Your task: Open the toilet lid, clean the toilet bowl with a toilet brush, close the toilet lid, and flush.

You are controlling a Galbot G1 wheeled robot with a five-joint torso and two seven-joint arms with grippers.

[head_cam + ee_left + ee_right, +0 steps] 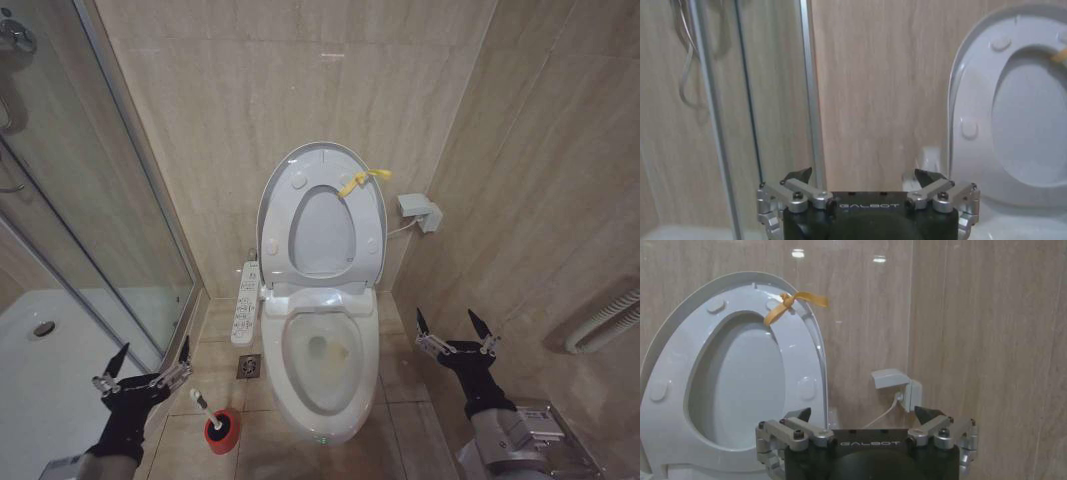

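- The left gripper (147, 364) hangs low beside the shower glass, its jaws spread wide and holding nothing; the left wrist view shows the same gripper (867, 181) pointing at the tiled wall between the glass door and the toilet.
- The right gripper (457, 327) hovers on the other side of the toilet, near the side wall, jaws also wide and empty; in the right wrist view it (867, 417) faces the raised lid and a wall socket (897, 386).
- The toilet brush (203, 406) stands in its red holder (222, 430) on the floor (180, 445), just left of the bowl's front and close to the left gripper.
- The toilet bowl (326, 360) sits between the two grippers, uncovered, with a yellowish stain inside.
- A white remote panel (244, 303) hangs at the bowl's left side.
- Farthest back, the toilet lid (300, 165) and the seat (372, 215) stand upright together against the wall, a yellow strap (360, 181) tied at the top rim.
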